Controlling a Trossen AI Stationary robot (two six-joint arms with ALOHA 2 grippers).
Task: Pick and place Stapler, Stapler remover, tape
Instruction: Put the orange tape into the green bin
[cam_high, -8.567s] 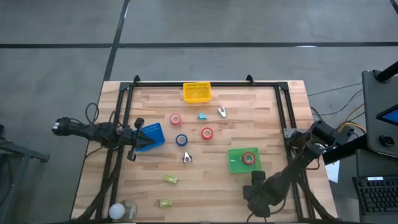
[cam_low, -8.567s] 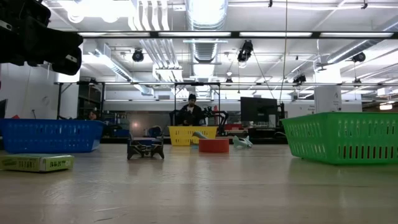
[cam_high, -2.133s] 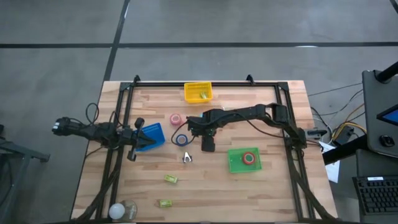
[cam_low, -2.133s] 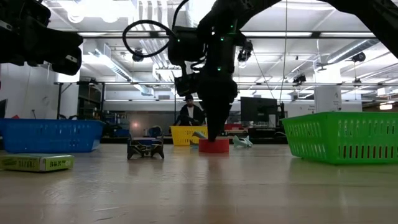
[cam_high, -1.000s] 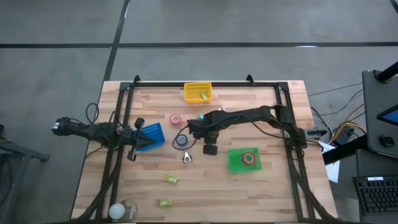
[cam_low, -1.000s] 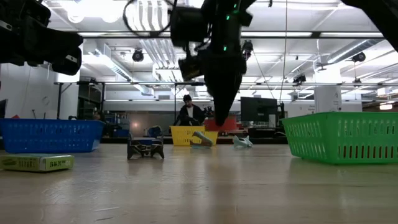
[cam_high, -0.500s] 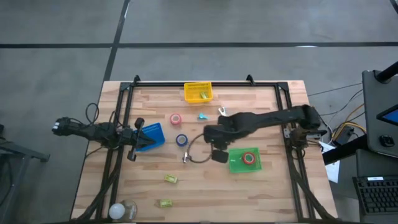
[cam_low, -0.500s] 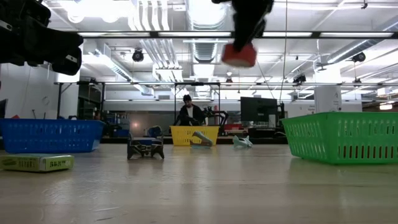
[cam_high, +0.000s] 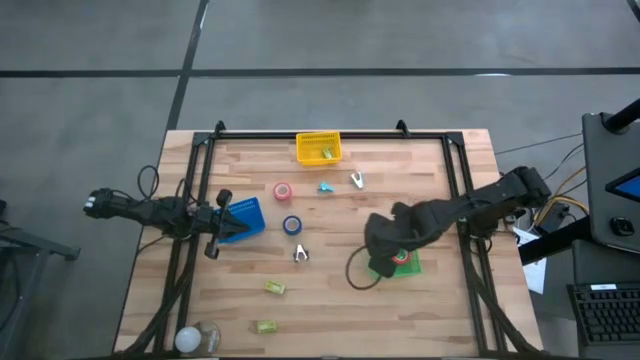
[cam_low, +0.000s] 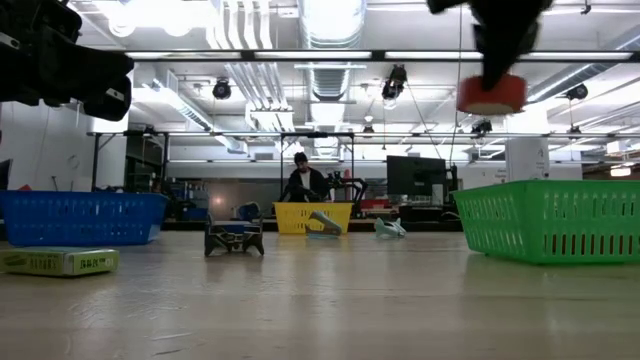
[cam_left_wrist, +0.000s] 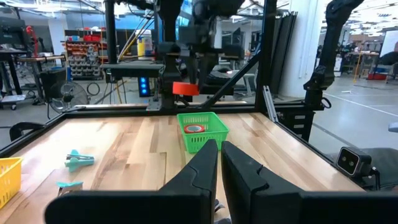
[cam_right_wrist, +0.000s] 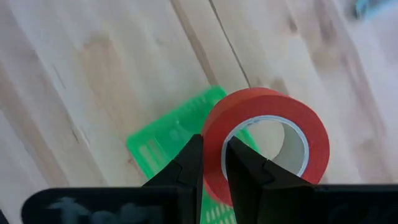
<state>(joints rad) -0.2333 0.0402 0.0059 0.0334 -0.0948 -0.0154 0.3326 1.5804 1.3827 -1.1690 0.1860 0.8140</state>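
Observation:
My right gripper (cam_high: 384, 250) hangs over the green basket (cam_high: 408, 266), shut on a red tape roll (cam_low: 491, 95) that is held high above the table. Another red roll (cam_left_wrist: 194, 129) lies inside that basket. On the table rest a pinkish tape roll (cam_high: 283, 190), a blue tape roll (cam_high: 291, 225), two stapler removers (cam_high: 300, 254) (cam_high: 356, 180) and two small yellow-green boxes (cam_high: 274, 287). My left gripper (cam_left_wrist: 219, 163) waits, shut, at the blue basket (cam_high: 246, 217) on the left. My right gripper pinches the red roll's wall (cam_right_wrist: 212, 146), one finger (cam_right_wrist: 241, 167) inside the centre hole and the other outside. The fingers point down from above. The roll hangs level, its hole up, lifted clear above the green basket (cam_right_wrist: 163, 148).
A yellow basket (cam_high: 317, 148) stands at the far edge with a small item in it. A teal piece (cam_high: 325, 186) lies near the middle. A black frame (cam_high: 455, 170) runs around the table. A person sits beyond the far edge (cam_low: 304, 180).
My right gripper has carried the red tape roll up from just above the table's middle and toward the right and near edges, and now stands over the green basket. The roll has stayed level in the hold.

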